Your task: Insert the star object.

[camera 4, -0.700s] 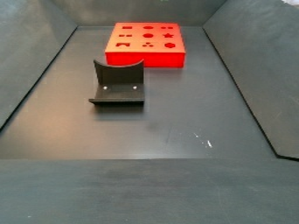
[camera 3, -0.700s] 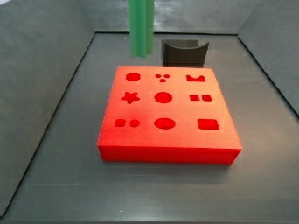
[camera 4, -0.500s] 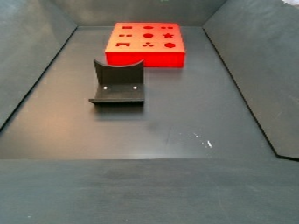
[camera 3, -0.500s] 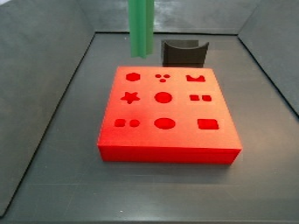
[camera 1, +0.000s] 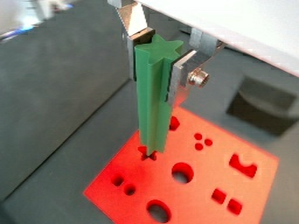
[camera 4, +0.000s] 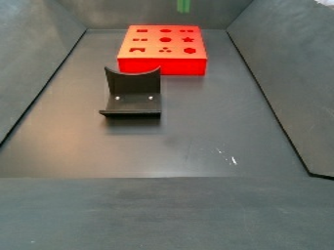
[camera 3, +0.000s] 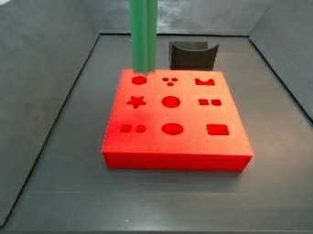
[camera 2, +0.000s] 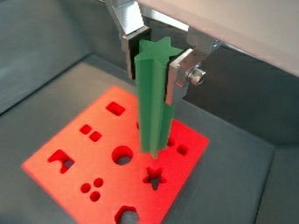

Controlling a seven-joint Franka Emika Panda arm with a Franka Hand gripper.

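The claw [camera 1: 160,54] is running off the frame edge in both wrist views; the side views are cropping it out entirely. The star object [camera 3: 142,35] is partly blocking a few of the red block's [camera 3: 178,128] holes in the wrist views.

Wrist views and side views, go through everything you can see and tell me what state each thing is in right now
gripper: shut on the star object, above the red block.
star object: held upright, lower end over the red block, not inserted.
red block: flat on the floor, its visible holes empty.
star-shaped hole: empty.
dark grey curved block: on the floor, apart from the red block, untouched.
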